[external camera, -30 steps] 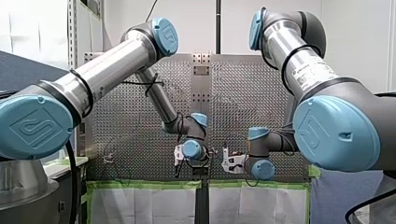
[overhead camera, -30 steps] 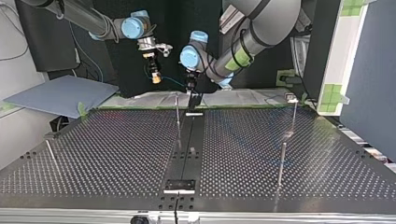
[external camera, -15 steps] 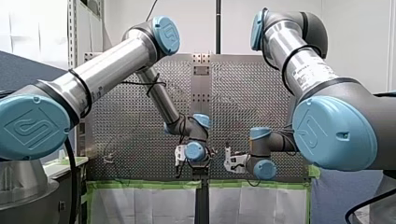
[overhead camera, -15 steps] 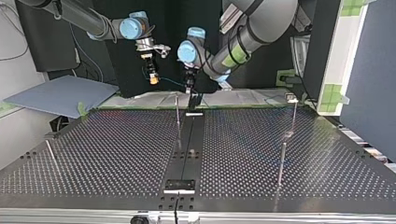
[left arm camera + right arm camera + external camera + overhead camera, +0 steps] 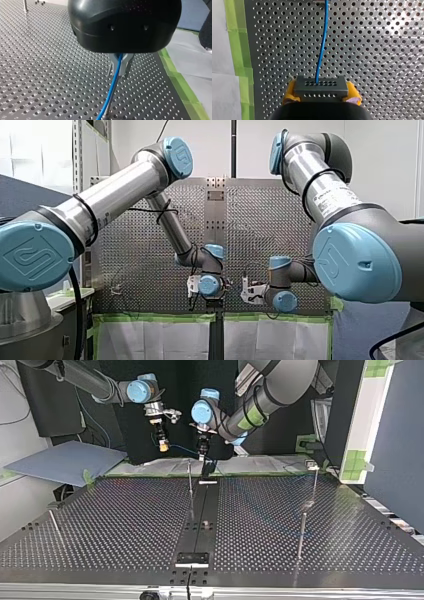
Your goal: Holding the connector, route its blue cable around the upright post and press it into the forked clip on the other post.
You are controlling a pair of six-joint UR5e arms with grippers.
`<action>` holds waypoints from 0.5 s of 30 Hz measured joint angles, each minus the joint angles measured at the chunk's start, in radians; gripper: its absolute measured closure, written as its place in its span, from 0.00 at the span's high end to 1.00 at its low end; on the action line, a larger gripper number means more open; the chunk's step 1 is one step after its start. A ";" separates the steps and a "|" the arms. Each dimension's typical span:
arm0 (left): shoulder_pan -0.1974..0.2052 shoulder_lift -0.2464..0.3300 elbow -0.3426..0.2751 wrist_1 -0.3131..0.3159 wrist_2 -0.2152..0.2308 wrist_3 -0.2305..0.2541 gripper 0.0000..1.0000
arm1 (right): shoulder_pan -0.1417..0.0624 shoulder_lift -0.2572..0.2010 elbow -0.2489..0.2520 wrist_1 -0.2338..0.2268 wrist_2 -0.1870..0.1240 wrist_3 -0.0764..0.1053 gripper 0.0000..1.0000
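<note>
My right pincer [image 5: 321, 95] is clamped on the connector [image 5: 321, 85], with yellow pads [image 5: 290, 93] at both its ends. The cable [image 5: 321, 53] leaves it straight ahead, its length pointing at my left pincer [image 5: 119, 67], whose metal fingers [image 5: 125, 65] are closed around it. In the top view both hang over the table's [image 5: 125, 520] far edge, beyond the post [image 5: 190, 476]: the connector left of it, my left pincer just right. The span seems to cross behind the post, so the wrap likely falls to my right arm.
</note>
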 joint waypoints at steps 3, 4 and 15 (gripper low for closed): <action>0.000 0.000 0.000 0.004 0.000 0.001 0.00 | 0.000 0.000 0.000 0.000 -0.002 0.000 0.00; 0.000 0.000 0.000 0.005 -0.001 0.001 0.00 | 0.000 0.000 0.000 0.001 -0.002 0.000 0.00; -0.006 0.000 0.000 0.006 -0.005 0.008 0.00 | -0.006 0.002 0.000 0.000 -0.002 0.000 0.00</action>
